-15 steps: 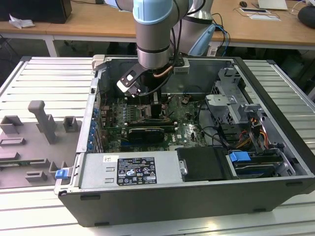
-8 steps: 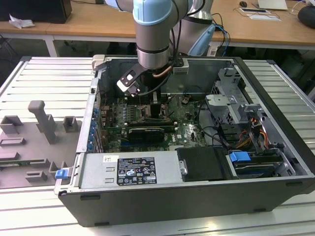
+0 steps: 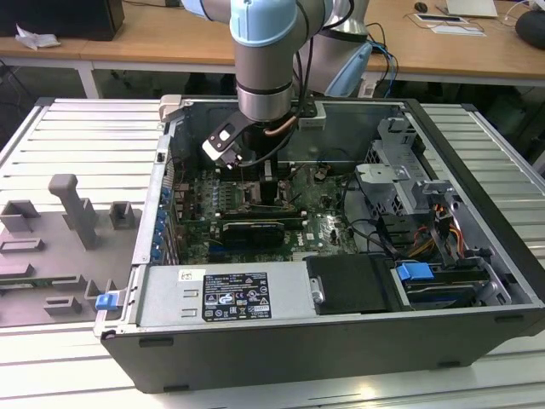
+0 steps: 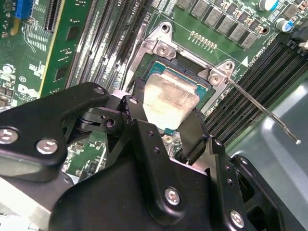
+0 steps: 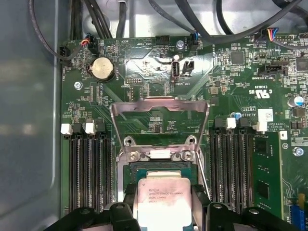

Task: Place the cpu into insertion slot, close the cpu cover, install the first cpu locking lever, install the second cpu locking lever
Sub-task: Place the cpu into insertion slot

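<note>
With my arm [image 3: 266, 85] reaching down into the open computer case [image 3: 255, 358], my gripper [image 5: 164, 190] sits directly over the green motherboard [image 5: 144, 62]. Its two black fingers [image 4: 195, 137] are pressed against opposite edges of the cpu [image 5: 163, 204], pinching it between them. In both wrist views the silvery top of the chip faces up.

The cpu is at the insertion slot [image 5: 159, 166], and part of the dark recess is exposed beyond the edge of the chip. I cannot tell whether the chip is fully seated or just above the contacts.

The cpu cover [image 5: 159, 102] is swung open away from the slot. Its square window frames bare board, and its hinge end meets the screwed bracket at the slot's rim.

In the second wrist view, one thin locking lever [image 4: 262, 110] is unlatched and angles out from the corner of the slot over the long black memory slots [image 4: 269, 67]. More memory slots flank the socket on both sides.
</note>
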